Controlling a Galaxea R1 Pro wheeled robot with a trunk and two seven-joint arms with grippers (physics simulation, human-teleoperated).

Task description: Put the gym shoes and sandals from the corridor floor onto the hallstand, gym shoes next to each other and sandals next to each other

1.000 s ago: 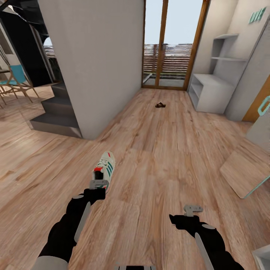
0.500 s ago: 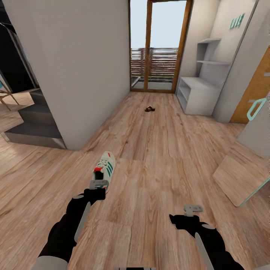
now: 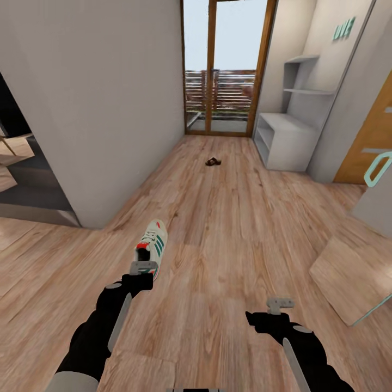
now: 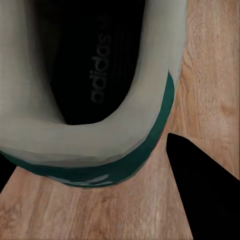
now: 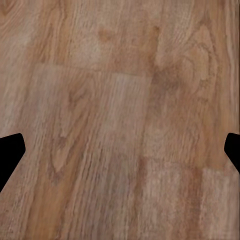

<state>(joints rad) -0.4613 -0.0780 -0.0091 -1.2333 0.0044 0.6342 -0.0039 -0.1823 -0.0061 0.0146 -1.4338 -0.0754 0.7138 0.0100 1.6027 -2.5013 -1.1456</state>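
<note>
One cream-white gym shoe (image 3: 153,241) with green stripes and red on its tongue hangs over the corridor floor (image 3: 234,228), and my left gripper (image 3: 143,267) is shut on its heel. The left wrist view looks straight into the gym shoe's heel opening (image 4: 100,125), with one dark finger (image 4: 200,190) beside it. My right gripper (image 3: 280,303) is open and holds nothing, with bare planks (image 5: 120,100) under it. Far down the corridor, dark brown sandals (image 3: 213,161) lie on the floor as one small shape. The pale hallstand (image 3: 286,139) stands at the back right.
A grey wall (image 3: 109,109) runs along the left, with dark steps (image 3: 32,190) beyond its corner. A glass door (image 3: 223,71) closes the corridor's far end. At the right are a wooden door, a grey panel with a teal handle (image 3: 375,163) and a wood-faced panel (image 3: 348,272).
The whole picture has shifted, so the camera has moved: the left wall and the steps slid left and the corridor is more centred. Both arms and the held shoe keep their place.
</note>
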